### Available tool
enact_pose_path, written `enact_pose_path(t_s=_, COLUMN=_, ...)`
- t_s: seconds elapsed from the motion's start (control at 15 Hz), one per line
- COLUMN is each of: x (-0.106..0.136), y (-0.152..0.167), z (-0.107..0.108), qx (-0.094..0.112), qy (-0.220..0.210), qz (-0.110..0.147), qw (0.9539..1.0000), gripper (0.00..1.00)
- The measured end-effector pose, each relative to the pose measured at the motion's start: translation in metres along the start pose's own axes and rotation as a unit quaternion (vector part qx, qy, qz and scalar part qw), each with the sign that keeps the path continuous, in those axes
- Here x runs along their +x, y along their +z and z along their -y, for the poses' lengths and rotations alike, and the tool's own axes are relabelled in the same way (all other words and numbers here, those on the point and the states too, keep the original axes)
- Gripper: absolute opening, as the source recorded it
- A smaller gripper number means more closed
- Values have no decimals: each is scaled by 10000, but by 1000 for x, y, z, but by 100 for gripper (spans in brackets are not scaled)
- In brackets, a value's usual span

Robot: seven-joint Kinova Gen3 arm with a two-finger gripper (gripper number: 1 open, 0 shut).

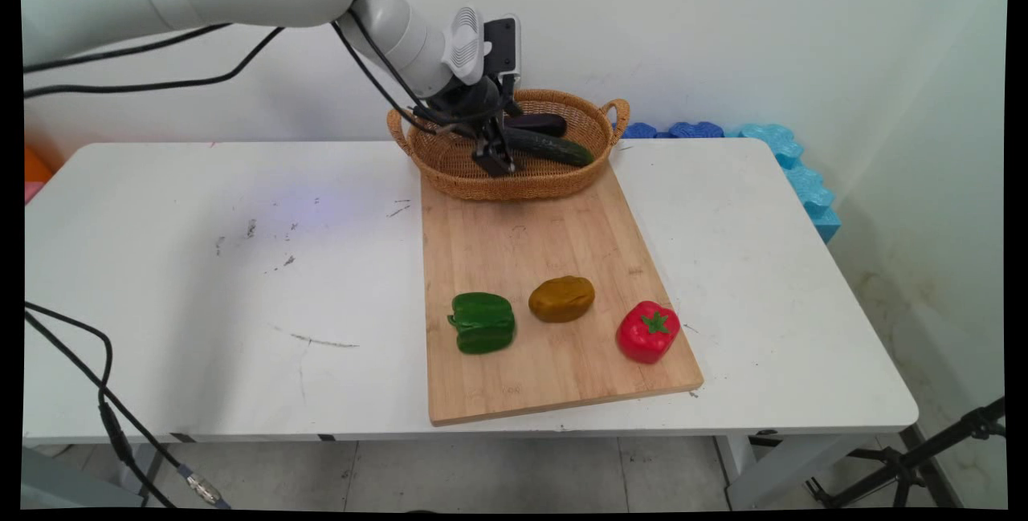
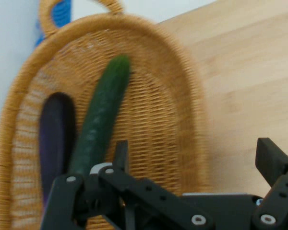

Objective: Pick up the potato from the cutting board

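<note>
Up near the top centre of the main view, the gripper (image 1: 496,161) hangs above the basket (image 1: 450,172), its fingers spread wide and holding nothing — in the hand view the two fingers (image 2: 121,154) stand well apart with bare weave between them. The cucumber (image 1: 554,148) lies in the basket just right of the gripper, running toward the right rim, and a dark eggplant (image 1: 540,123) lies behind it, side by side with it. The basket sits at the far end of the board (image 1: 514,264), which runs down the middle of the table (image 1: 201,280). Toward the board's near end — lower centre of the frame — a green pepper (image 1: 482,322), a potato (image 1: 561,299) and a red pepper (image 1: 648,331) sit in a row, well apart from the gripper.
</note>
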State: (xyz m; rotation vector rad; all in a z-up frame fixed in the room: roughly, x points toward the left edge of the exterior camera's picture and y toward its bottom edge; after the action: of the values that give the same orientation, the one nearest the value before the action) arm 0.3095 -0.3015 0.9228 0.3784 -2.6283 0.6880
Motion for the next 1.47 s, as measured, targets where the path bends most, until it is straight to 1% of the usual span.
enact_pose_path(t_s=0.2, x=11, y=-15, z=-29, qx=-206, qy=-455, qz=-84, qw=9987, gripper=100)
enact_pose_path(t_s=0.33, x=16, y=-22, z=-47, qx=-336, qy=-835, qz=-112, qw=9959, gripper=100)
enact_pose_path(t_s=0.4, x=17, y=-23, z=-53, qx=-376, qy=-956, qz=-111, qw=9946, gripper=100)
enact_pose_path(t_s=0.53, x=19, y=-27, z=-71, qx=-495, qy=-1336, qz=-94, qw=9898, gripper=100)
enact_pose_path(t_s=0.67, x=18, y=-29, z=-88, qx=-607, qy=-1709, qz=-66, qw=9834, gripper=100)
enact_pose_path(t_s=0.73, x=18, y=-28, z=-93, qx=-643, qy=-1814, qz=-57, qw=9813, gripper=100)
enact_pose_path(t_s=0.8, x=17, y=-28, z=-100, qx=-688, qy=-1959, qz=-48, qw=9782, gripper=100)
enact_pose_path(t_s=0.87, x=16, y=-28, z=-104, qx=-718, qy=-2047, qz=-44, qw=9762, gripper=100)
enact_pose_path(t_s=1.07, x=12, y=-22, z=-123, qx=-859, qy=-2344, qz=-59, qw=9683, gripper=100)
enact_pose_path(t_s=1.27, x=5, y=-9, z=-136, qx=-983, qy=-2455, qz=-94, qw=9644, gripper=100)
enact_pose_path(t_s=1.47, x=0, y=5, z=-143, qx=-1045, qy=-2475, qz=-110, qw=9632, gripper=100)
